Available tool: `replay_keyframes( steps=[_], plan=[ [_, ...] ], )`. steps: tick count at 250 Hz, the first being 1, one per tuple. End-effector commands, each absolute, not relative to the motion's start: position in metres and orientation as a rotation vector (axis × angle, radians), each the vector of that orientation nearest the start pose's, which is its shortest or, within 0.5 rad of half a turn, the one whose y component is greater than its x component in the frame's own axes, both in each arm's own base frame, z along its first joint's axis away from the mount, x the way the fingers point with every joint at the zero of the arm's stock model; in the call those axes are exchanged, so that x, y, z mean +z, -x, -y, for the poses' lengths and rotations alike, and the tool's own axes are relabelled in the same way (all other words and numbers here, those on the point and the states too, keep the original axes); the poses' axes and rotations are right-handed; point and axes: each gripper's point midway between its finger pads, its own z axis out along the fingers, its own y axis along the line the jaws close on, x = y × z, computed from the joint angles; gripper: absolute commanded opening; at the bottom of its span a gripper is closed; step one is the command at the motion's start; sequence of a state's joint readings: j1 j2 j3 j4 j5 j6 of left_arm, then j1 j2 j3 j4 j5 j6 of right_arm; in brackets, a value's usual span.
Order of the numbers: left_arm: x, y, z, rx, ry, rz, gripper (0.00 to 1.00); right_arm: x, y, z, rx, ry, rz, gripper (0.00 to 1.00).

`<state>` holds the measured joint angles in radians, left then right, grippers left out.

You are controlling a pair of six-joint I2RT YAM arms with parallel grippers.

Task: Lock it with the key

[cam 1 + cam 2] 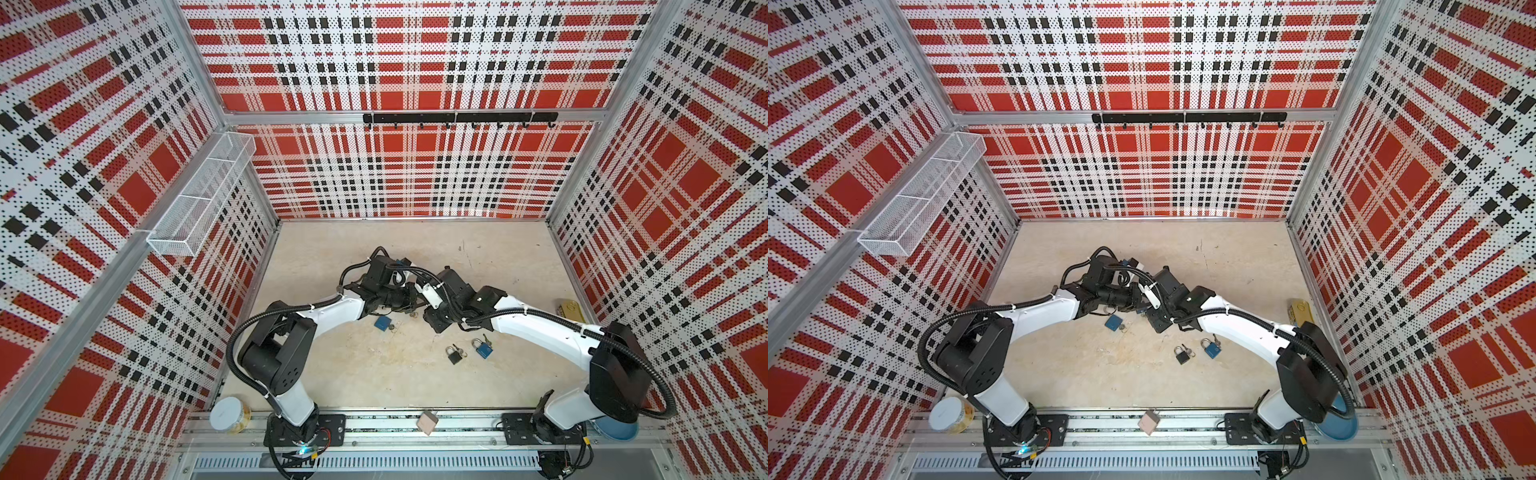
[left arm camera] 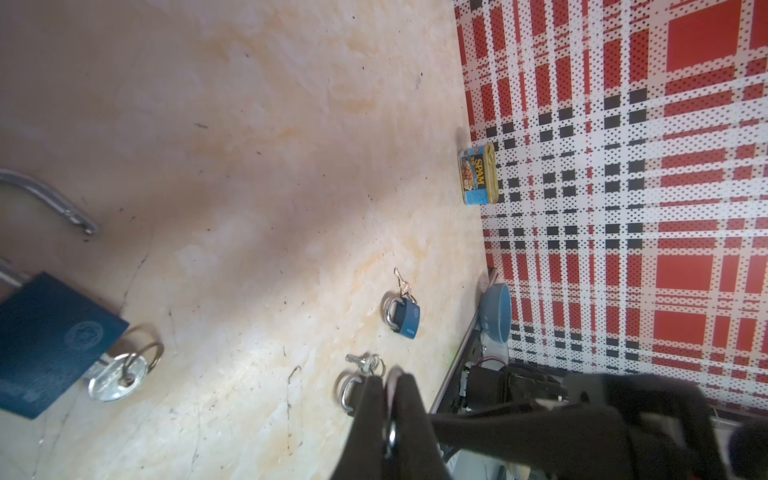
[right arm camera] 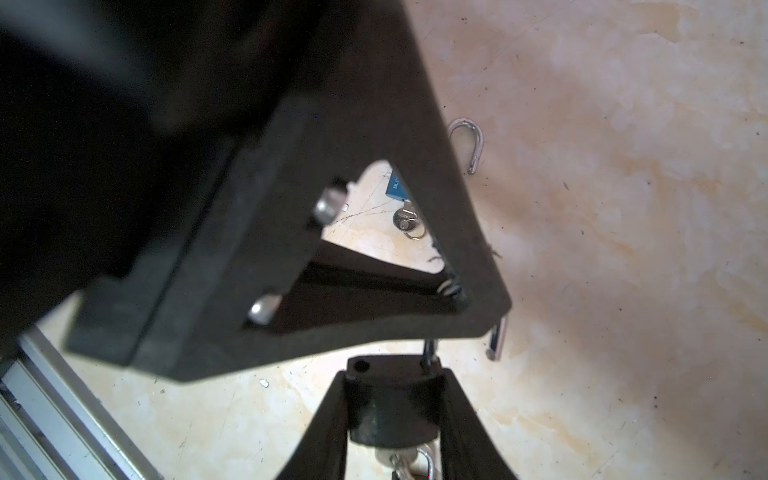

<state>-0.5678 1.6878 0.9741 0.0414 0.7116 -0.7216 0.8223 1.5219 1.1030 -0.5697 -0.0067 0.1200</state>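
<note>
Black padlock (image 3: 390, 411) is sitting clamped between the fingers of the right gripper (image 3: 392, 374), whose jaws are standing narrow against its two side edges. I am holding it over the middle of the table (image 3: 623, 249), where the two arms are meeting in both top views. The left gripper (image 2: 390, 384) is pinched fully shut. I am judging that it is nipping the shackle (image 3: 496, 338), because a glint of bent metal is showing between its fingers in the left wrist view.

The coming move is hanging on one relation. The shackle's free end is pointing out past the corner where its leg is seated, on the opposite side from the empty hole (image 3: 361, 366). It is needing a swing round that leg until the end is standing over the hole, then a push along the body's long axis, toward the right wrist. The left arm is the nearer one for that. The key (image 3: 399, 459) is sitting in the body's other end, deep between the right fingers.

The shackle's bend is hiding behind the left finger in the right wrist view, and the arms are covering the lock from above, so I am unable to confirm how squarely it is gripped.
</note>
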Motion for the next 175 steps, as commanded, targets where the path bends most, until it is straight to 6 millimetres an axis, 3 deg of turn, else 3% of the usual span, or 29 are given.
replay_keyframes(
  steps=[1,27,72,139,175],
  plan=[
    [0.133,-0.303,0.331,-1.479,-0.251,-2.45,0.0,0.162,-0.273,-0.301,0.43,0.882,-2.313,0.31],
    [0.141,-0.31,0.325,-1.484,-0.193,-2.409,0.0,0.164,-0.275,-0.3,0.437,0.856,-2.314,0.47],
    [0.165,-0.32,0.314,-1.431,-0.097,-2.305,0.0,0.177,-0.279,-0.295,0.535,0.767,-2.294,0.56],
    [0.206,-0.331,0.294,-1.388,0.17,-2.163,0.0,0.211,-0.292,-0.263,0.77,0.584,-2.139,0.53],
    [0.222,-0.329,0.292,-1.408,0.285,-2.111,0.0,0.225,-0.294,-0.267,0.854,0.605,-2.033,0.47]
  ],
)
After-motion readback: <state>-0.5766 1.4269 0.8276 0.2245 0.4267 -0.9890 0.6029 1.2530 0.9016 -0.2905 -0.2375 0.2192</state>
